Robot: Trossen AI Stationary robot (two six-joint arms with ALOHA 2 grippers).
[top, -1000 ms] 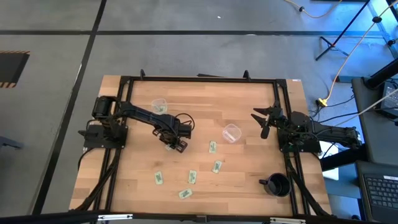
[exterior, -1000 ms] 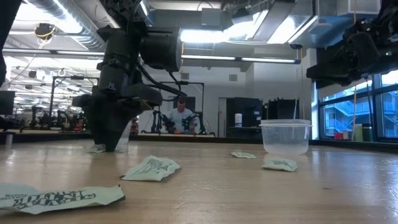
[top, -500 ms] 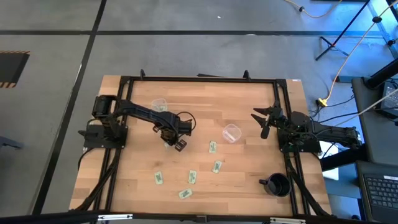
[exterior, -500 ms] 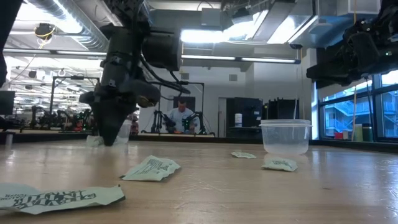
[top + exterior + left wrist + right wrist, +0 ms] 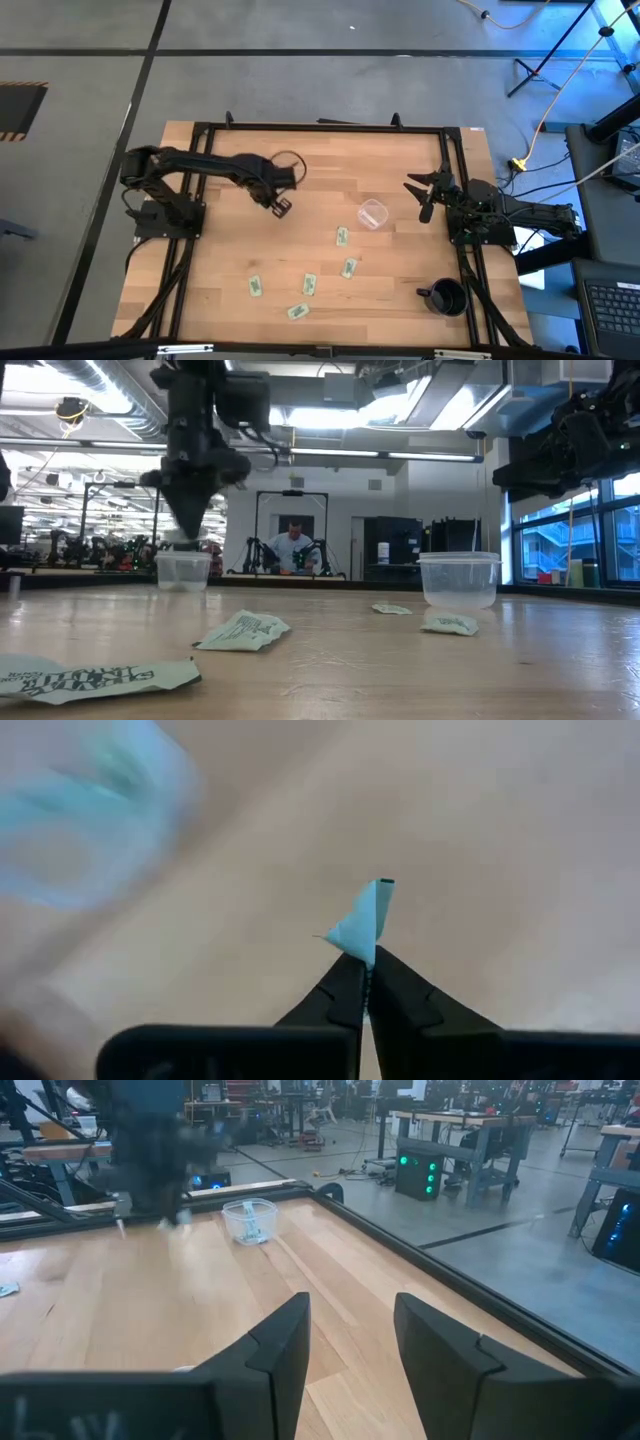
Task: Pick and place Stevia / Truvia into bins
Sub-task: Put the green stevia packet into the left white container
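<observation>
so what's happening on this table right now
The left gripper is raised above the table, pinching a small sweetener packet between shut fingers, close to a clear cup at the far left. Five more packets lie loose on the wood near a second clear cup. The right gripper waits open at the right edge.

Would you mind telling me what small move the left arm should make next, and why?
Probably carry on to above the left cup and open. The left gripper is shut on a packet and hangs raised just beside that cup, not yet over its mouth.
</observation>
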